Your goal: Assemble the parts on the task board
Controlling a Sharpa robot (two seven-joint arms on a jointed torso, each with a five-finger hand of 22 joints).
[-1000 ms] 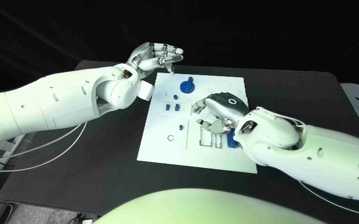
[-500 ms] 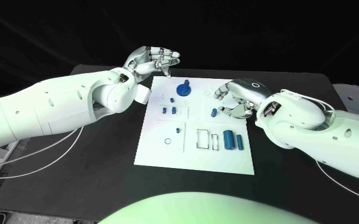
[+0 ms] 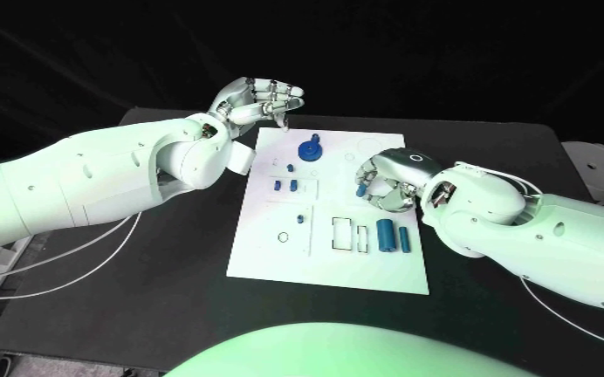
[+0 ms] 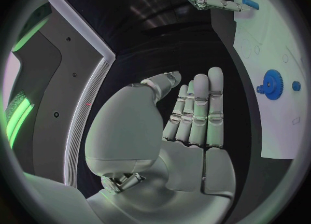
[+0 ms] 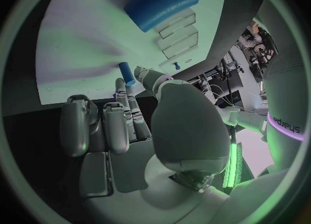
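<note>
Now I see the task board (image 3: 330,259) flat on the black bench (image 3: 164,281), blue parts scattered over it: a gear-shaped part (image 3: 311,147) near its far edge and two cylinders (image 3: 392,237) lying side by side toward the near right. My right hand (image 3: 384,178) sits low over the board's right side, its fingers (image 5: 128,102) still open around a small blue peg (image 5: 126,73). My left hand (image 3: 258,101) hangs beyond the board's far left corner, fingers curled in, holding nothing.
</note>
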